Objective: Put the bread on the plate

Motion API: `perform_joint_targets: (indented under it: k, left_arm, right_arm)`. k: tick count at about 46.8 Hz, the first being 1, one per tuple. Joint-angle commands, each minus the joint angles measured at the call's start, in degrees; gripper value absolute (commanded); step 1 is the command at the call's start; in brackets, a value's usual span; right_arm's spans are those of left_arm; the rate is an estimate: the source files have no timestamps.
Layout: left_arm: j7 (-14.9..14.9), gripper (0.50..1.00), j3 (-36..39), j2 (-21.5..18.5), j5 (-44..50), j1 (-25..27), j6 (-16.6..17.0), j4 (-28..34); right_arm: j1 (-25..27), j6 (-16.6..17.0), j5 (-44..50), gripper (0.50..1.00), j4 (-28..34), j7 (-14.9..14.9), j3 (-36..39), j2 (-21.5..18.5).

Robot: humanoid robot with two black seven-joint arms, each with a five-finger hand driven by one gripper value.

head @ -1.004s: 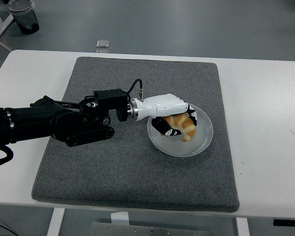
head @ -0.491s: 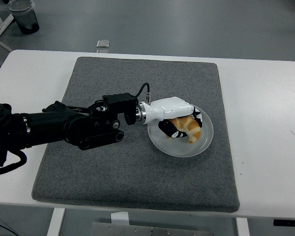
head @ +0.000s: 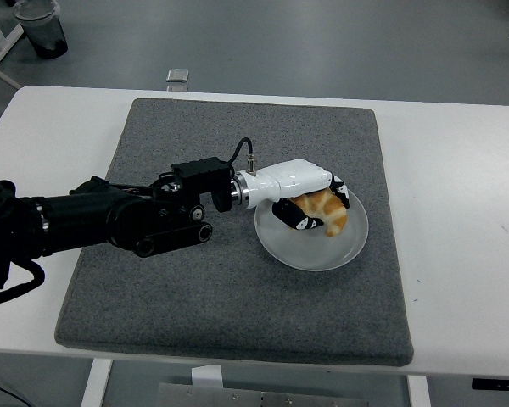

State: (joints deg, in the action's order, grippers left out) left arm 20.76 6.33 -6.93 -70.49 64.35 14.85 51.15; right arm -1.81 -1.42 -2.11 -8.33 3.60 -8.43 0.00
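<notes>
- The bread (head: pixel 329 209), a golden-brown croissant-shaped piece, is sitting inside the curled fingers of the left hand (head: pixel 310 201), over the upper-middle part of the plate.
- Whether the bread is touching the plate or hanging just above it cannot be told from this view.
- The left hand, white-shelled with black finger pads (head: pixel 288 218), is gripping the bread: fingers are wrapping under and around it, with one end of the bread poking out toward the plate's centre.
- The plate (head: pixel 322 250), a pale, translucent round dish, is lying on the right half of the grey mat; its lower and right parts are showing bare.
- The black left arm (head: pixel 110 220) is reaching toward the plate from the left, crossing the mat's left half, with a thin black cable (head: pixel 242 148) looping up at the wrist just left of the plate.
- The grey mat (head: pixel 220 297) is lying on the white table (head: pixel 458 212) beneath the plate.
- Far beyond the plate, on the floor past the table's far edge, a small clear box (head: pixel 178 76) is sitting, and a dark bin (head: pixel 41 25) is standing at the upper left.
</notes>
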Motion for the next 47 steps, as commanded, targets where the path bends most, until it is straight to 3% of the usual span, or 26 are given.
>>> perform_joint_targets:
  k: [1,11,22,31,39,47]
  left_arm:
    - [0.0,0.831,0.0,-0.2,0.0,0.0,0.0,0.2]
    - [0.0,0.921,-0.1,-0.3,0.0,-0.4,0.0,0.4]
    - [0.0,0.941,-0.5,-0.9,0.1,-0.5,0.0,1.2]
    - [-0.4,0.966,-4.7,-3.3,3.0,0.1,-1.2,5.4]
    - [-0.5,0.971,-6.8,-6.9,8.9,1.7,-3.6,9.1]
    - [-0.5,0.973,-12.6,-9.9,16.1,2.1,-8.6,10.3]
  right_arm:
    - [0.0,-0.1,0.0,0.932,0.0,0.0,0.0,0.0]
    - [0.1,-0.1,0.0,0.930,0.0,0.0,0.0,0.0]
    - [0.1,0.0,0.0,0.930,0.0,0.0,0.0,0.0]
    - [0.1,0.0,0.0,0.930,0.0,0.0,0.1,0.0]
    - [0.1,-0.1,0.0,0.930,0.0,0.0,0.0,0.0]
    - [0.1,-0.1,0.0,0.930,0.0,0.0,0.1,0.0]
